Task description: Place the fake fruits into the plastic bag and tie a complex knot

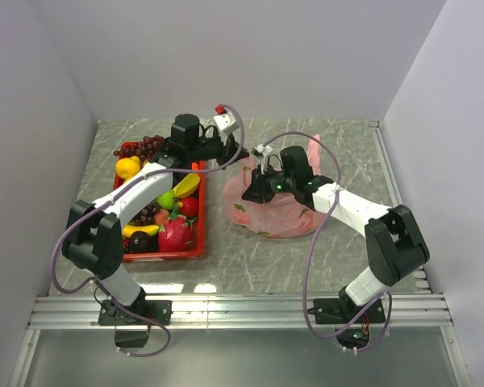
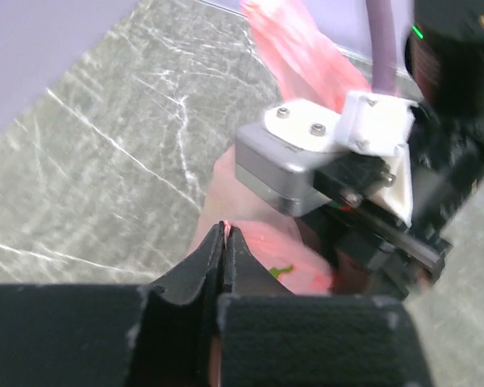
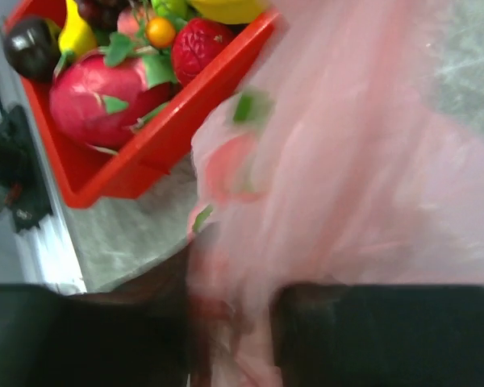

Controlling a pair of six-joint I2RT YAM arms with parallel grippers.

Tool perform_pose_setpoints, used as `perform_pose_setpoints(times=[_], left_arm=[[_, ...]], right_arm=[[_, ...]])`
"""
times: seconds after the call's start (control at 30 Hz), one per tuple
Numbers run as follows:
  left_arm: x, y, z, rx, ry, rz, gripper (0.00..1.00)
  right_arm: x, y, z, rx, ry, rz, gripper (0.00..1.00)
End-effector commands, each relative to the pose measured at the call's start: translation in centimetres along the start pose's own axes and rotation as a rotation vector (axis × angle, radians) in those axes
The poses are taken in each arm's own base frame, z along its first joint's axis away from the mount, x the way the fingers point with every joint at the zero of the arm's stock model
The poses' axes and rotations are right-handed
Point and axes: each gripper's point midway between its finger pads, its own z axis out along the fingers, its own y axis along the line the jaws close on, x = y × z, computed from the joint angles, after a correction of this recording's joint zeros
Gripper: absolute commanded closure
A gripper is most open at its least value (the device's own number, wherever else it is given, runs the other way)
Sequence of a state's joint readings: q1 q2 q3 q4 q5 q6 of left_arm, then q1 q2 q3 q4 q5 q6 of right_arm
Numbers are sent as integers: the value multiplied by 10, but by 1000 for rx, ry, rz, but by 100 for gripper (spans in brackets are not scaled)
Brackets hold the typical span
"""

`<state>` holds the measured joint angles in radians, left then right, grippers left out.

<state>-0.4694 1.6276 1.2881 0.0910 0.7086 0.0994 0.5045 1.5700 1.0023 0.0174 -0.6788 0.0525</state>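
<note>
two of the three views cut the plastic bag point(image 1: 278, 216) off. the left wrist view catches only a pink flap at the top edge and a bulge at lower centre. the right wrist view gives only a blurred pink sheet across its right half. seen whole from above, the bag lies right of centre on the grey marbled table point(image 1: 331, 262), just beside the red tray point(image 1: 165, 256), with the right arm across its top. its mouth is hidden under both wrists, so how the film is gathered there cannot be made out.

the left gripper point(image 2: 224, 242) is plain only in its own camera: jaws pressed together, a thin edge of pink film nipped at their tips. the right gripper point(image 3: 230, 343) is harder to read. its dark fingers point(image 3: 387, 339) smear along the bottom edge, standing apart with pink film in the gap, and whether they clamp that film cannot be told.

the right wrist view shows a reddish round shape point(image 3: 230, 169) with a green leaf on the bag; it is print on the film. many fake fruits point(image 1: 168, 200) lie in the tray, among them a pink dragon fruit point(image 1: 176, 234), purple grapes point(image 1: 141, 147) and a yellow lemon point(image 1: 127, 168). the left arm covers part of the pile.
</note>
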Motion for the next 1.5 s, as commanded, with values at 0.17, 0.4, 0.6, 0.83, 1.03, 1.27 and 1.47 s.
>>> perform_pose_setpoints(times=[0.17, 0.4, 0.6, 0.83, 1.03, 1.27, 1.47], left_arm=[[-40, -1, -25, -2, -150, -333, 50], [-8, -20, -82, -17, -84, -398, 16], [34, -39, -70, 54, -39, -499, 1], [26, -29, -32, 38, -70, -549, 2], [23, -40, -9, 93, -96, -654, 19], [21, -38, 4, 105, -141, -704, 39], [14, -53, 14, 210, -155, -714, 49]], right_arm=[[-14, 16, -10, -79, -76, -77, 100], [-13, 21, -16, -118, -97, -71, 100], [-15, 22, -18, -126, -105, -85, 100], [-19, 9, -15, -58, -121, -75, 100], [-13, 4, -16, -20, -117, -66, 100], [-8, 14, -21, -61, -134, -90, 100], [-4, 13, -19, -67, -122, -97, 100]])
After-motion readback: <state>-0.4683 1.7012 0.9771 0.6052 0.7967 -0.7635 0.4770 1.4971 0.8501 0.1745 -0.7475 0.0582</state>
